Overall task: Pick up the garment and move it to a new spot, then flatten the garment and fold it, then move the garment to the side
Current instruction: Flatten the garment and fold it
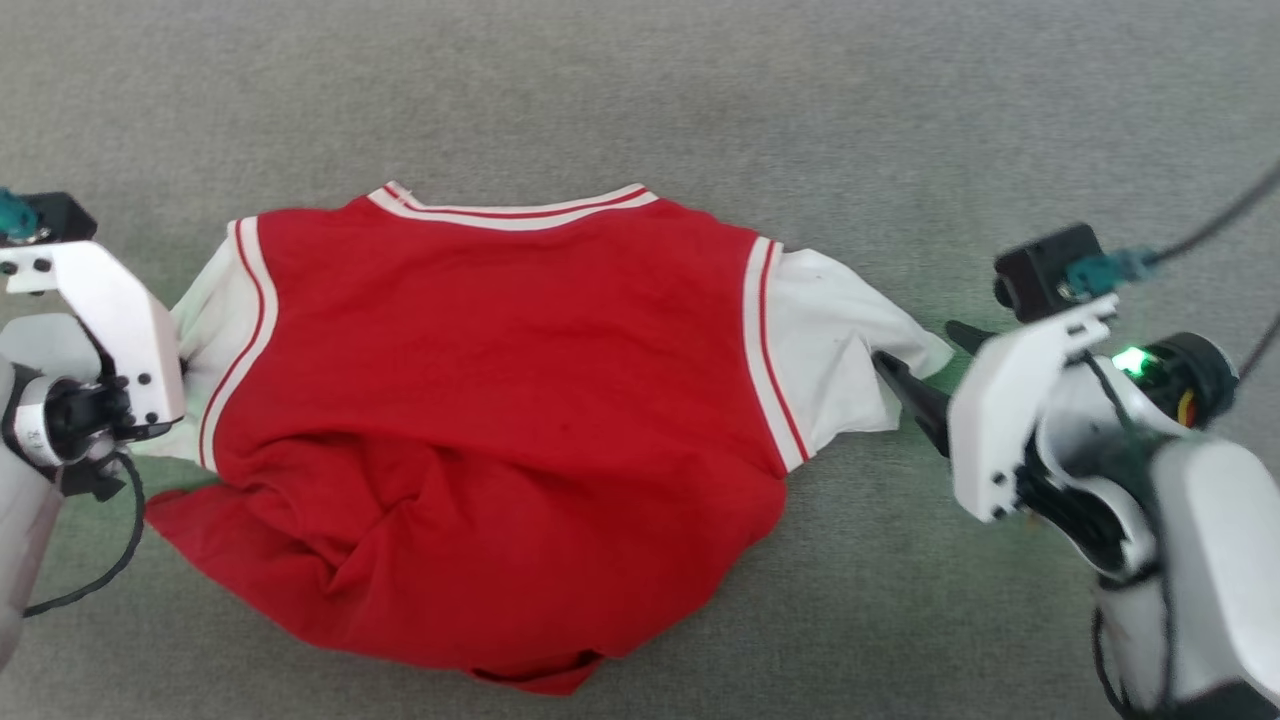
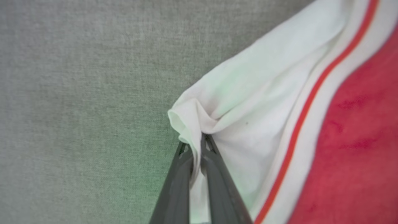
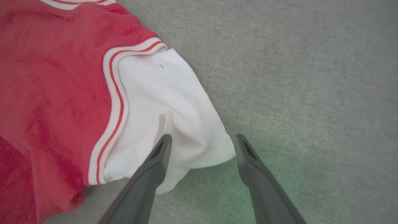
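Head view: the garment (image 1: 480, 400) lies mid-picture on the gray carpet (image 1: 640, 90), stretching from 9 to 3 o'clock. Left wrist view: the left gripper (image 2: 195, 144) pinches a white sleeve (image 2: 248, 93) at 6 o'clock. Right wrist view: the right gripper (image 3: 202, 137) is spread wide around the tip of the other sleeve (image 3: 174, 102).
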You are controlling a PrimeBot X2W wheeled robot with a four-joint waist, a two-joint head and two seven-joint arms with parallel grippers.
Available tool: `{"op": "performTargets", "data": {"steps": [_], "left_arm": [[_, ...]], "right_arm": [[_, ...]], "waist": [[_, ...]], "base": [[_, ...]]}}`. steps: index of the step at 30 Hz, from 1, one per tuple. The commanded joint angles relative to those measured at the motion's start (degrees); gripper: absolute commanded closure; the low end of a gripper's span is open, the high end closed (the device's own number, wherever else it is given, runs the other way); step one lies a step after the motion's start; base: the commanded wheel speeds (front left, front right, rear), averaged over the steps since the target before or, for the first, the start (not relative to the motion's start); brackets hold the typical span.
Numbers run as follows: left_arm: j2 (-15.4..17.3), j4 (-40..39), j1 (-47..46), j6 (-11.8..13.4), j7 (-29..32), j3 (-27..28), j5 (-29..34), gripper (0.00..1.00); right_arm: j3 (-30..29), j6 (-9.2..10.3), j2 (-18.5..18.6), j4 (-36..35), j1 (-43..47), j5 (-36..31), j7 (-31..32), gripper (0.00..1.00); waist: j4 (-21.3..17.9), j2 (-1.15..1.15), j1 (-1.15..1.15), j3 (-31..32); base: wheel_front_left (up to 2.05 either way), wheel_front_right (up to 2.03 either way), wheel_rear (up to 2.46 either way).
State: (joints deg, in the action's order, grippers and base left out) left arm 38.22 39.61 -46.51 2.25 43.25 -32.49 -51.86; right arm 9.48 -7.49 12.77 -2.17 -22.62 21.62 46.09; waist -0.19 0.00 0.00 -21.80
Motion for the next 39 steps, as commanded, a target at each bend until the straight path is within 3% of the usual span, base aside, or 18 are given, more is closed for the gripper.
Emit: {"op": "performTargets", "data": {"steps": [1, 7, 8, 9, 10, 16, 24, 31, 39], "left_arm": [[-2.83, 0.26, -0.05, -0.9, -0.41, -1.16, 0.74, 1.0], [-4.49, 1.31, -1.58, -1.81, -1.71, -1.6, 0.8, 1.0], [-4.73, 1.49, -1.77, -1.93, -2.03, -1.51, 0.66, 1.0], [-4.83, 1.71, -1.93, -2.13, -2.23, -1.38, 0.43, 1.0], [-4.82, 2.04, -1.96, -2.16, -2.41, -1.26, 0.24, 1.0], [-4.47, 3.28, -3.13, -1.75, -3.98, 0.16, -0.59, 1.0], [-2.91, 1.16, -5.77, -0.73, -4.23, 1.68, -1.02, 1.0], [-2.58, -3.63, -9.74, 0.27, -4.41, 2.24, -0.23, 1.0], [-3.51, -7.45, -15.51, -0.21, -6.14, 2.9, 0.62, 1.0]], "right_arm": [[0.65, 0.01, -0.44, 2.66, -1.88, -0.59, 1.11, 0.0], [5.87, 0.01, 0.16, 15.25, -5.2, -1.49, 6.72, 0.0], [7.27, 0.01, 0.72, 16.92, -5.84, -1.67, 7.66, 0.33], [8.55, 0.01, 1.08, 18.54, -6.27, -0.91, 8.85, 0.73], [9.29, 0.0, 0.99, 19.99, -6.51, 0.43, 9.38, 1.0], [10.24, 0.01, 1.94, 23.29, -11.63, 6.77, 7.87, 1.0], [7.48, 0.01, 4.15, 20.54, -17.09, 13.59, 5.37, 1.0], [4.98, 0.01, 6.51, 18.15, -22.48, 16.13, 3.0, 1.0], [4.85, 0.01, 6.26, 20.29, -31.08, 16.81, -1.86, 1.0]], "waist": [[0.7, 0.0, 0.0, -0.42], [1.81, 0.0, 0.0, -0.48], [1.9, 0.0, 0.0, -0.41], [2.02, 0.0, 0.0, -0.34], [2.06, 0.0, 0.0, -0.15], [2.18, 0.0, 0.0, 1.03], [2.05, 0.0, 0.0, 4.0], [2.25, 0.0, 0.0, 8.0], [1.64, 0.0, 0.0, 14.86]], "base": [[0.0, 0.0, 0.0], [0.0, 0.0, 0.0], [0.0, 0.0, 0.0], [0.0, 0.0, 0.0], [0.0, 0.0, 0.0], [0.0, 0.0, 0.0], [0.0, 0.0, 0.0], [0.0, 0.0, 0.0], [0.0, 0.0, 0.0]]}}
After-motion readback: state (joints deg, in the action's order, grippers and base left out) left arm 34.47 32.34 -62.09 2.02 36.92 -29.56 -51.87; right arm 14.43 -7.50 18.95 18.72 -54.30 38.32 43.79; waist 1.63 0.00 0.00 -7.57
